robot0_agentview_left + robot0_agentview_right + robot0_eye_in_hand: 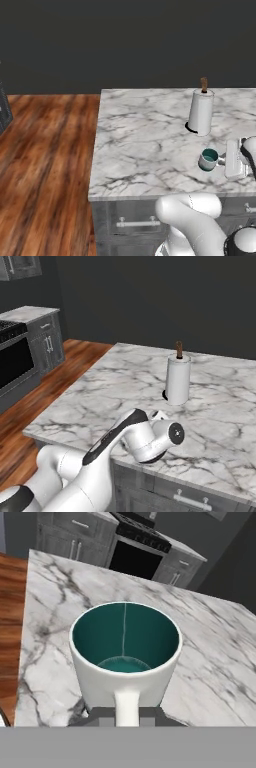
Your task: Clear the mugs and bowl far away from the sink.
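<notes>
- End effector (127, 714) clamped on handle of grey-teal mug (208, 160); handle-only pinch, so the mug could swivel or slip on a fast swing.
- Mug at tabletop (145, 145) near edge: early release risks a drop to the floor.
- Paper towel roll (201, 112) beyond: a wide sweep could topple it.

We are looking at a home kitchen, rendered rather than filmed. A counter (145, 145) topped in white marble with grey veins stands on grey cabinets with bar-handled drawers (137, 222). A paper towel roll (177, 378) stands upright on it on a holder with a brown post. Across a wood plank floor (45, 165) we see a black oven range (15, 363) set among more grey cabinets (47, 341) with a pale top. The walls are dark.
</notes>
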